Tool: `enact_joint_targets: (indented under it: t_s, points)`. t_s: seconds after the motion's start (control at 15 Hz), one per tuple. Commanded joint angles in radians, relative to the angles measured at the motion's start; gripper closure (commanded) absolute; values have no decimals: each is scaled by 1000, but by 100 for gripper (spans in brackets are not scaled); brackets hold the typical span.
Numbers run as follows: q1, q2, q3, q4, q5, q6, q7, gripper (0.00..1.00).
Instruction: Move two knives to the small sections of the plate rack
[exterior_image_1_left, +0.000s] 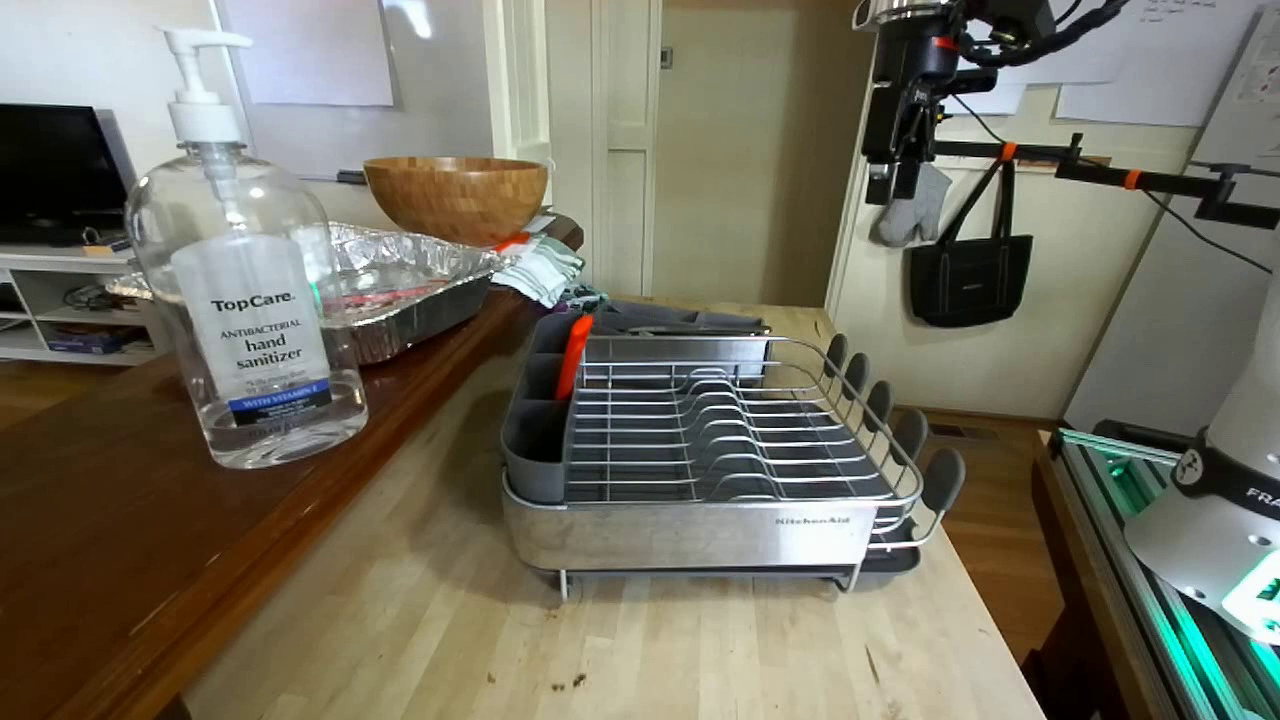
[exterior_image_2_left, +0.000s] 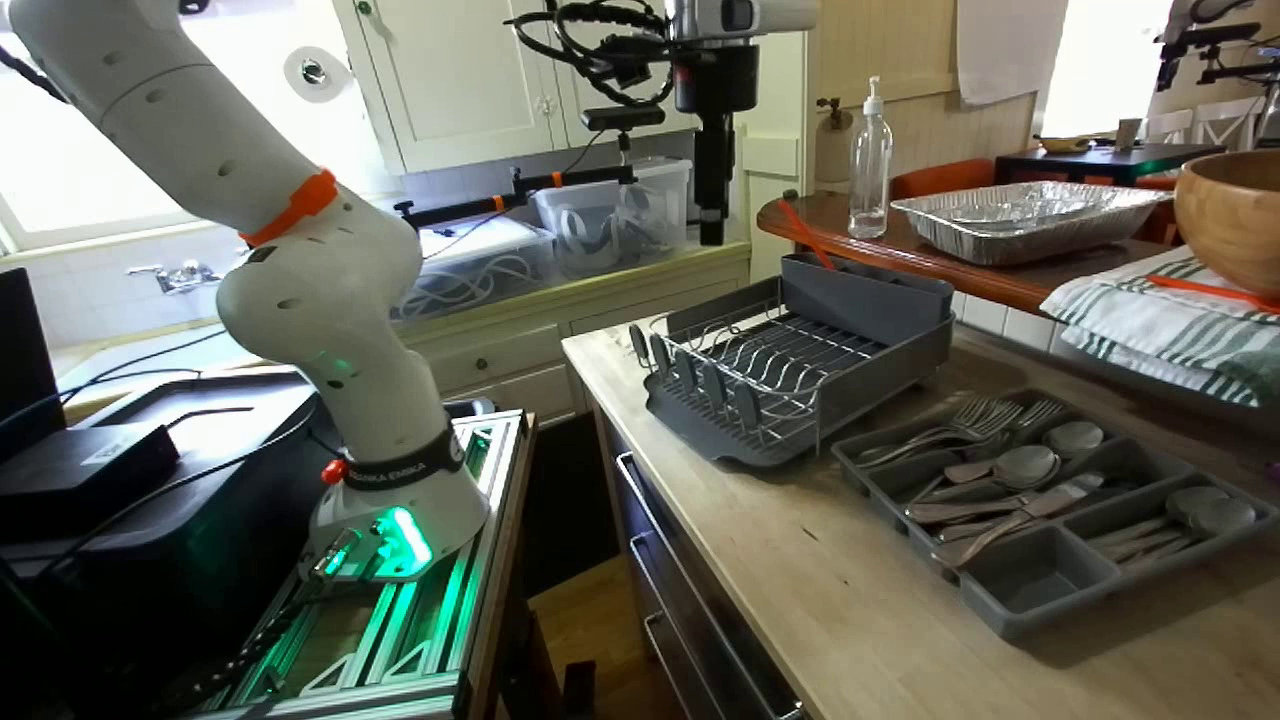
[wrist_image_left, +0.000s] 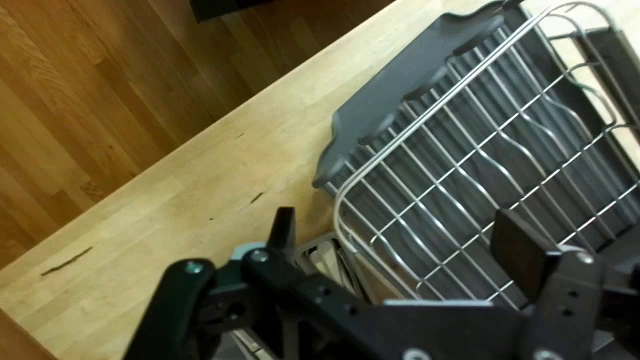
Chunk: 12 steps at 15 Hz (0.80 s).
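Note:
The plate rack (exterior_image_1_left: 690, 540), silver wire in a grey tray, stands on the wooden counter; it also shows in an exterior view (exterior_image_2_left: 885, 370) and the wrist view (wrist_image_left: 450, 100). Its small sections (exterior_image_1_left: 535, 440) are grey compartments along one end, seen from outside in an exterior view (exterior_image_2_left: 860, 300). A thin red item (exterior_image_1_left: 574, 355) leans in one section; it also shows in an exterior view (exterior_image_2_left: 805, 235). Pieces that look like knives (exterior_image_2_left: 1030, 515) lie in a grey cutlery tray (exterior_image_2_left: 1040, 620). My gripper (wrist_image_left: 405, 232) is open and empty, high above the rack, also in both exterior views (exterior_image_1_left: 893, 188) (exterior_image_2_left: 712, 228).
The cutlery tray beside the rack holds forks (exterior_image_2_left: 985, 420) and spoons (exterior_image_2_left: 1025, 465). On a raised brown ledge stand a sanitizer bottle (exterior_image_1_left: 255, 340), a foil tray (exterior_image_1_left: 400, 325) and a wooden bowl (exterior_image_1_left: 455, 195). A striped towel (exterior_image_2_left: 1150, 320) hangs over the ledge.

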<state>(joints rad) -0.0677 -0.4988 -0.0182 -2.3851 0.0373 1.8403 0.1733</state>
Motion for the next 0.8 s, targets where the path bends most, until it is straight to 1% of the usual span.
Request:
enact_joint_targets:
  t_s: [0.0, 0.27, 0.33, 0.4, 0.53, 0.6, 0.73]
  points:
    - [-16, 13, -8, 13, -1, -6, -1, 0]
    - [-26, 53, -17, 41, -2, -18, -7, 0]
    - [-31, 72, -31, 47, -29, -13, -57, 0]
    - [-24, 89, -58, 48, -33, 6, -146, 0]
    - [-25, 139, -94, 66, -50, 4, -255, 0]
    - [-23, 169, -117, 80, -59, 4, -331, 0]
    - [-18, 228, -161, 118, -45, 2, -470, 0]
